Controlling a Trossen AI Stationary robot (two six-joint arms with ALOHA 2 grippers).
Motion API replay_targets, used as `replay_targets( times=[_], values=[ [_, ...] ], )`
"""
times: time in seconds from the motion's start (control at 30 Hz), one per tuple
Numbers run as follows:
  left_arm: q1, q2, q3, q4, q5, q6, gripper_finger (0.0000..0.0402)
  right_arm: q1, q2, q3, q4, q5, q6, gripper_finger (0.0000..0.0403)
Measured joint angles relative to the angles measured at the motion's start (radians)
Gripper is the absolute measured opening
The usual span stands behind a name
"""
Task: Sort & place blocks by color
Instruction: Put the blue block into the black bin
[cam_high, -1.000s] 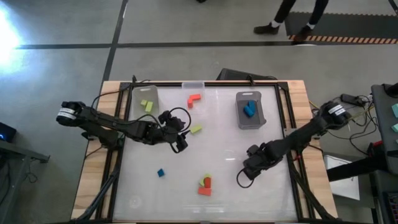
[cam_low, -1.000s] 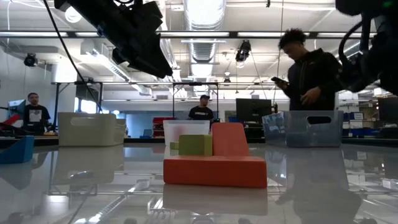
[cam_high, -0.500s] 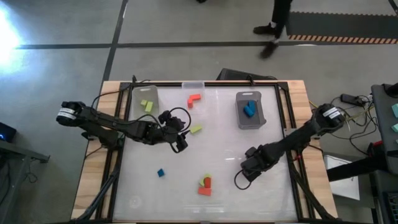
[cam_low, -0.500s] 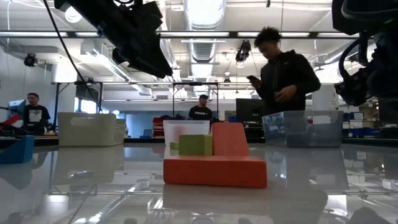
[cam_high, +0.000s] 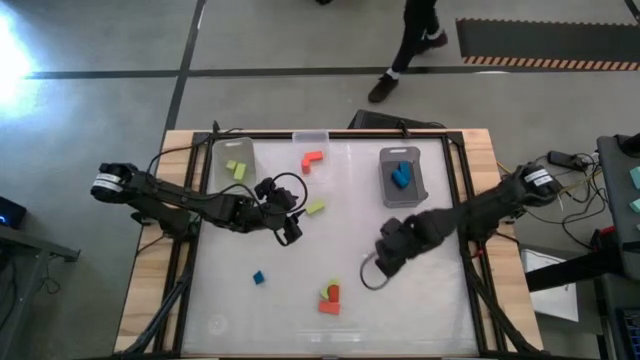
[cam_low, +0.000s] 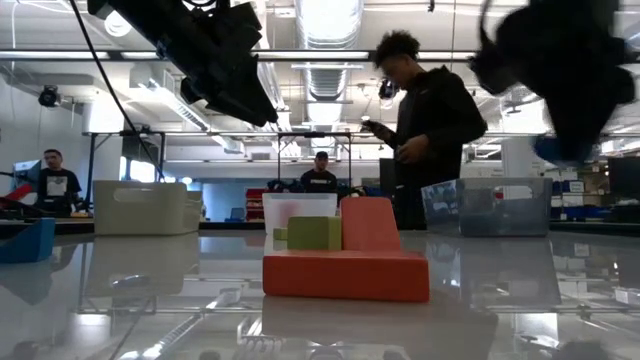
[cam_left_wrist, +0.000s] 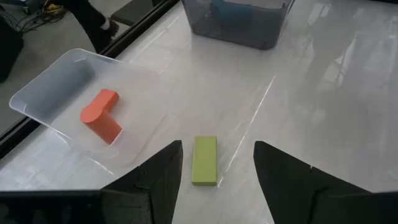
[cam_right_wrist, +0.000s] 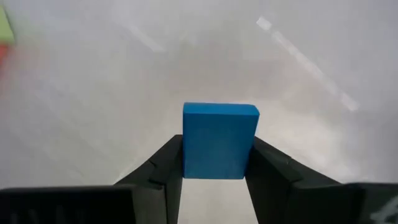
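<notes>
In the right wrist view, my right gripper is shut on a blue block. In the high view it hovers over the table's middle right. My left gripper is open and hangs above the table. A lime bar lies flat just ahead of its fingers, untouched. An orange L block lies in a clear bin. More blue blocks sit in the grey bin. Lime blocks sit in the far left bin. My right gripper pinches the blue block between its two fingers, one on each side face. The block sticks out past the fingertips. It is lifted clear of the table, as the blue shape under the gripper in the low view shows.
A small blue cube lies near the table's left front. An orange L block with a lime block against it rests at the near middle. A person walks beyond the far edge.
My right gripper has swung toward the table's left and a little toward the far edge, coming into the low view from the right. The person behind the table has walked leftward.
</notes>
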Motion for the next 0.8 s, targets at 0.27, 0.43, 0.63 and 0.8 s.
replay_targets(
  times=[0.27,0.43,0.63,0.8],
  values=[
    [0.0,0.0,0.0,0.0,0.0,0.004,0.0183,-0.278,0.031,0.205,-0.27,0.208,-0.405,0.0126],
    [0.0,0.0,0.0,0.0,0.0,0.005,0.0183,-0.517,0.031,0.217,-0.25,0.239,-0.634,0.0126],
    [0.0,0.0,0.0,0.0,0.0,0.005,0.0183,-0.796,0.034,0.165,-0.135,0.224,-0.779,0.0126],
    [0.0,0.0,0.0,-0.001,-0.026,0.006,0.0183,-0.964,0.035,0.102,0.016,0.129,-0.846,0.0126]
  ],
)
